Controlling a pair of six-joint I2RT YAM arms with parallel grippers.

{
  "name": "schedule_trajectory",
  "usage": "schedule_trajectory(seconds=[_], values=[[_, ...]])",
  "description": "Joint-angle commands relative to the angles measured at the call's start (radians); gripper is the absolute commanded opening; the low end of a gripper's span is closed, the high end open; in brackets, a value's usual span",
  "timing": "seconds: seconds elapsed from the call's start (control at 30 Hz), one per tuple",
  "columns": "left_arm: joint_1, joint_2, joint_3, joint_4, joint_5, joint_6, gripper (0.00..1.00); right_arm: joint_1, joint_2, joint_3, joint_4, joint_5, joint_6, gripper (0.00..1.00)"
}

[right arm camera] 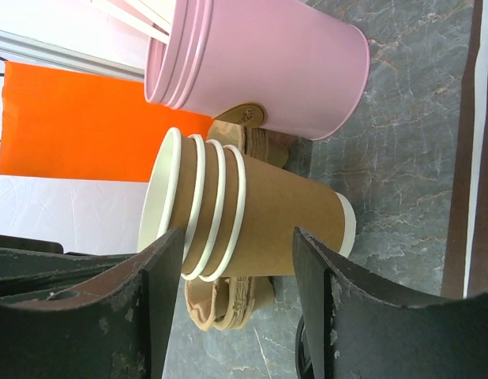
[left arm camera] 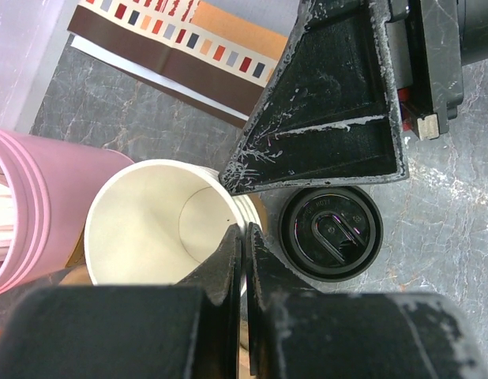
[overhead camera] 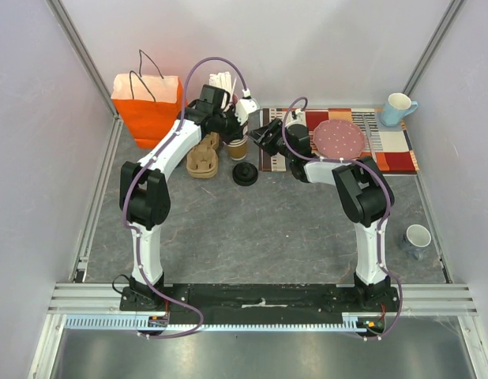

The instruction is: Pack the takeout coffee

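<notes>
No capped brown cup shows in any view. A stack of lidless cream-rimmed brown paper cups stands by the placemat and also shows in the right wrist view. A loose round black lid lies on the table beside it, as the left wrist view shows. My left gripper is shut, pinching the rim of the top cup from above. My right gripper is open, with both fingers on the right side of the stack, one above the other, not touching it.
A pink tumbler with sticks stands behind the cups. Cardboard cup carriers lie to their left, with an orange paper bag further left. A pink plate sits on the patterned placemat. A light blue mug stands at the far right, and another mug at the near right.
</notes>
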Motion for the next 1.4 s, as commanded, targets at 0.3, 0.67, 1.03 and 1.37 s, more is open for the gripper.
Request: schedule_trajectory(seconds=[0.3,0.67,1.03,1.37], values=[[-0.015,-0.043,-0.016,0.122,0.049,-0.031,0.02,0.012,0.032,0.016,-0.117,0.051,-0.031,0.64],[-0.035,-0.069,-0.108,0.228,-0.058,0.100,0.02,0.014,0.024,0.078,-0.138,0.056,-0.101,0.66],[-0.036,-0.099,-0.105,0.247,-0.092,0.112,0.02,0.017,0.021,0.090,-0.119,0.037,-0.123,0.68],[-0.036,-0.137,-0.137,0.247,-0.129,0.126,0.02,0.022,0.006,0.119,-0.152,0.031,-0.175,0.70]])
